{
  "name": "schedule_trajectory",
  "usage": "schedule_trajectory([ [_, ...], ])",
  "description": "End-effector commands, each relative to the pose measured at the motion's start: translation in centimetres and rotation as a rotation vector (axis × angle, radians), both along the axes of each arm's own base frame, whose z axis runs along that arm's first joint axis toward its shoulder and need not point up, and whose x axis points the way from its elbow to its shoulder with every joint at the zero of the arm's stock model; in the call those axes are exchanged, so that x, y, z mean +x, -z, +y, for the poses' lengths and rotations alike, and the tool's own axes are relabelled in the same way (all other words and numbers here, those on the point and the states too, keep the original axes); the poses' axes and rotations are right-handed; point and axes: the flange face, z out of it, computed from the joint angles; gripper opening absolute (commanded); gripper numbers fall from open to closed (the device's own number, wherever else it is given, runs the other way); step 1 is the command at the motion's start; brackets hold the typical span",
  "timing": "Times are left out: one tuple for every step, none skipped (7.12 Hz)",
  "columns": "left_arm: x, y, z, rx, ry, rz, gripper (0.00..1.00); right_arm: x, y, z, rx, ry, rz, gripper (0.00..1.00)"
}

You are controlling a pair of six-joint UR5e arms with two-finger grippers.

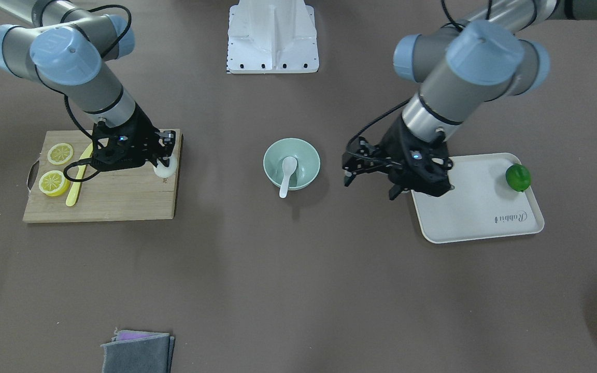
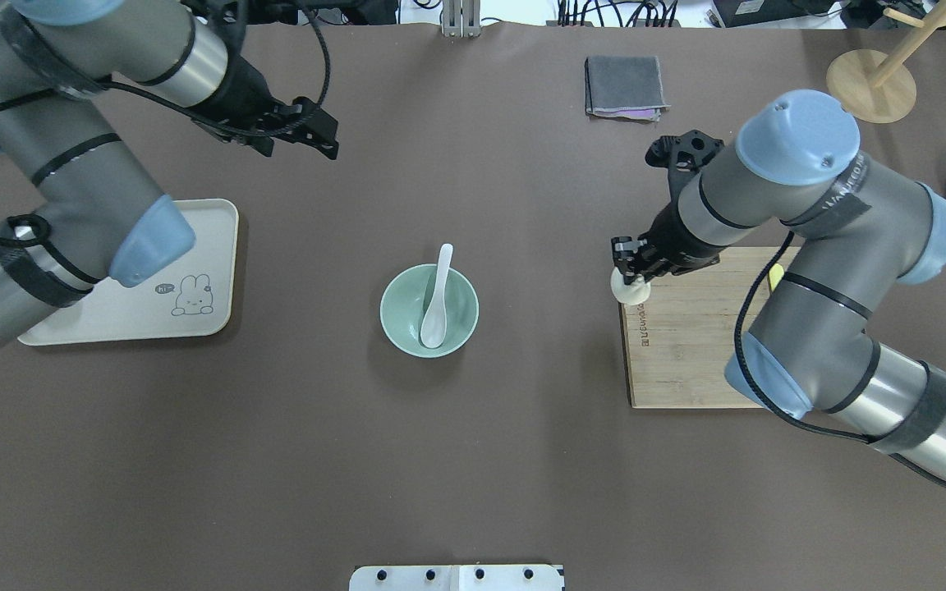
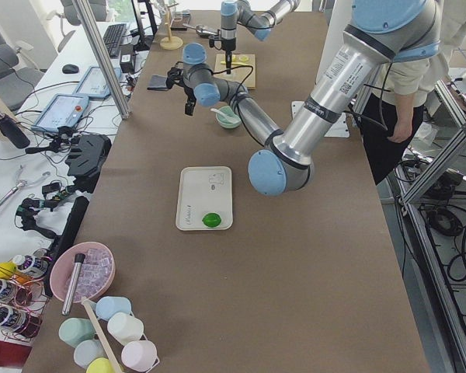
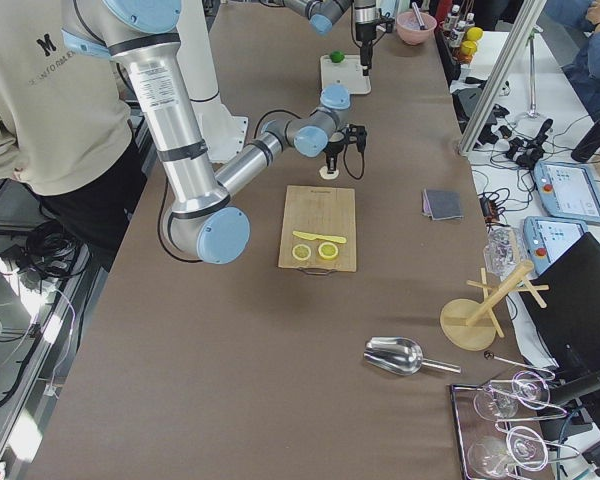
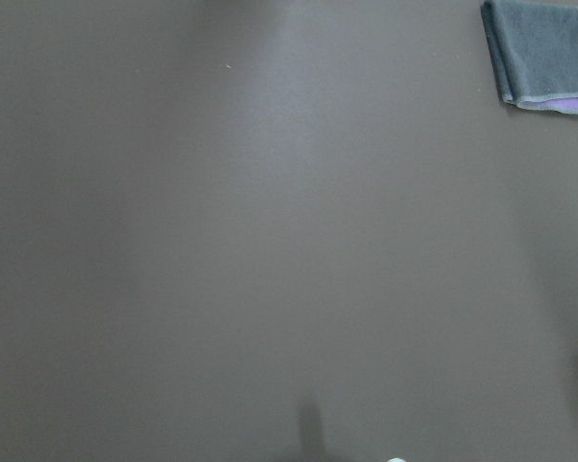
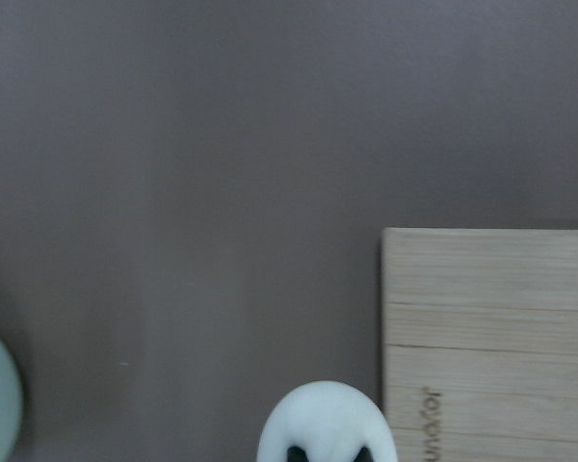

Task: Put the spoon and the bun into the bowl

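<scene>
Bun [image 2: 630,291]: probably soft and light, best pinched gently across its sides; gripped by the right hand [image 2: 628,273] at the cutting board [image 2: 686,353] corner. Spoon [image 2: 436,300] lies in bowl [image 2: 395,324]. Left hand [image 2: 313,139] spread wide, empty.

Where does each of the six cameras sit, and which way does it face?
Front-facing: across the table, facing the robot, steeply down; both arms, base at top.
Overhead: behind the robot, forward-down; both arms.
Exterior left: table's left end; left arm near.
Exterior right: table's right end; right arm near.
Left wrist: down on bare table, grey cloth; robot unclear.
Right wrist: down on bun, board corner; fingertips barely show.
Shared: front-facing and overhead show spoon in bowl.
</scene>
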Motion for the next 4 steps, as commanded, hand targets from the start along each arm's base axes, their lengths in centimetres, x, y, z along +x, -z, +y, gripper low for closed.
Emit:
schedule_trajectory([
  [-5.1, -6.6, 1.1, 0.05, -0.053, -0.048, 0.97, -3.9, 9.7, 0.9, -0.071, -0.082, -0.092, 0.0],
  [-6.3, -9.3, 1.5, 0.07, -0.072, -0.078, 0.97, -6.9, 11.7, 1.9, -0.067, -0.112, -0.092, 0.0],
  [-6.7, -10.8, 1.7, 0.086, -0.089, -0.096, 0.97, -10.8, 14.2, 1.0, -0.065, -0.15, -0.077, 0.0],
  [-6.8, -11.1, 1.6, 0.084, -0.09, -0.099, 0.97, -13.8, 16.1, 0.8, -0.077, -0.171, -0.07, 0.0],
])
